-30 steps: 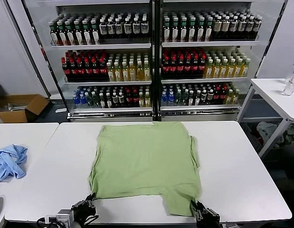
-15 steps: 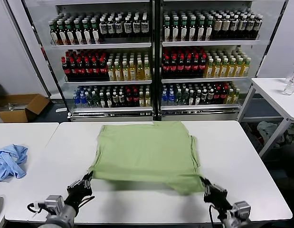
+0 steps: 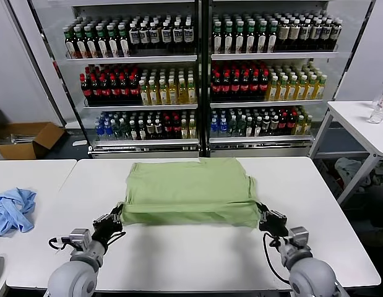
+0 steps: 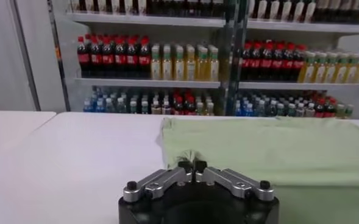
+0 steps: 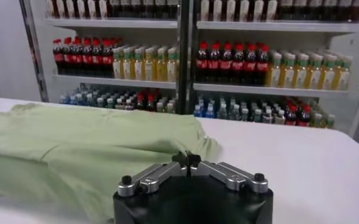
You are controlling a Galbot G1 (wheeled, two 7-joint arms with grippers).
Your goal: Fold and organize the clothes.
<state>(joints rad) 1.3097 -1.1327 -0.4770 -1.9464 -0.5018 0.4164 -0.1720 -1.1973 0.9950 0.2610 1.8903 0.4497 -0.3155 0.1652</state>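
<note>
The light green T-shirt (image 3: 188, 189) lies on the white table (image 3: 197, 253), its near hem lifted and carried over the far part. My left gripper (image 3: 117, 213) is shut on the hem's left corner; in the left wrist view (image 4: 192, 164) a tuft of green cloth (image 4: 258, 149) sticks out between the closed fingertips. My right gripper (image 3: 263, 215) is shut on the hem's right corner; the right wrist view (image 5: 187, 159) shows the shirt (image 5: 81, 152) pinched at the fingertips. No printed graphic shows.
A light blue garment (image 3: 12, 210) lies on the neighbouring table at the left. Glass-door coolers full of bottles (image 3: 197, 74) stand behind. Another white table (image 3: 364, 127) with a bottle stands at the right, a cardboard box (image 3: 27, 139) on the floor at the left.
Both grippers have moved away from the near table edge toward the coolers, lifting the shirt's near hem and carrying it over the rest. The shirt's visible length has shortened.
</note>
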